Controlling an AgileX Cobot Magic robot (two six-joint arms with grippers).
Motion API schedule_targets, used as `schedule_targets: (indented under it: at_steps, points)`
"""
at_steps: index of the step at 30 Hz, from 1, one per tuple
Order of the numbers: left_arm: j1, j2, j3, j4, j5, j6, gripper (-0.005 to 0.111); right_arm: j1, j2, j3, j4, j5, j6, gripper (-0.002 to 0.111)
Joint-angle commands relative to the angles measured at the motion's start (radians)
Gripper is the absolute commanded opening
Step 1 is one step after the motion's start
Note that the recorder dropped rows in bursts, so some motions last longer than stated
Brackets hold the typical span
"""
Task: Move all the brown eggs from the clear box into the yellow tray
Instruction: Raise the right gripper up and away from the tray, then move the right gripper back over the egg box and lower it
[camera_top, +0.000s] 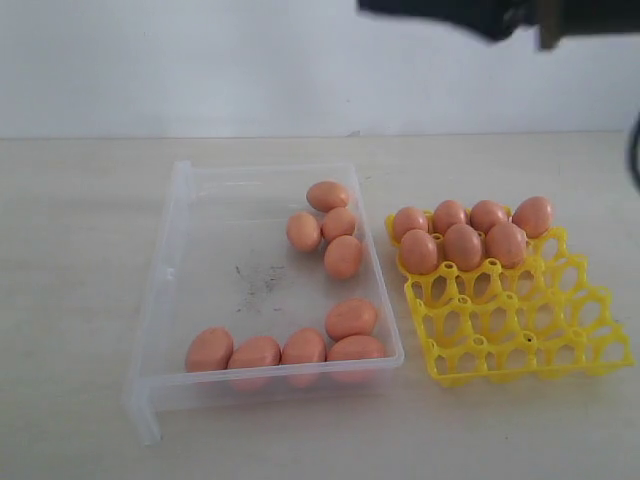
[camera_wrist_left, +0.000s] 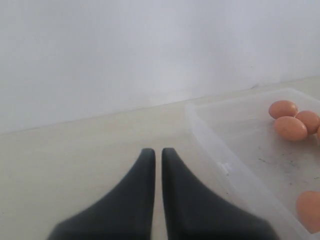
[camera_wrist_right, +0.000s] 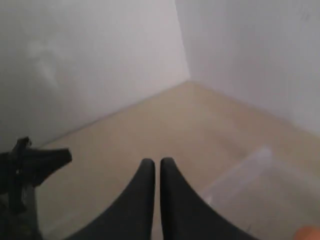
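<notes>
Left fingers (camera_wrist_left: 135, 200): pressed together, tips all but touching, nothing held. They are over bare surface (camera_wrist_left: 75, 160), well apart from the clear box (camera_wrist_left: 212, 137) and the brown eggs (camera_wrist_left: 290, 128) inside it.
Right fingers (camera_wrist_right: 137, 200): likewise closed and empty, raised above the surface, with a blurred corner of the box beyond the tips.
Clear box, exterior view: nine eggs, four clustered by its far right corner and five along the near wall.
Yellow tray (camera_top: 520, 335): just right of the box, seven eggs in its far cups.
</notes>
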Motion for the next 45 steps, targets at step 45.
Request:
schedule_targets:
  at_steps: [45]
  points:
    - [-0.006,-0.001,0.004,-0.002,-0.003,-0.005,0.004,0.328,0.861,-0.922,1.768,2.051,-1.972,0.012]
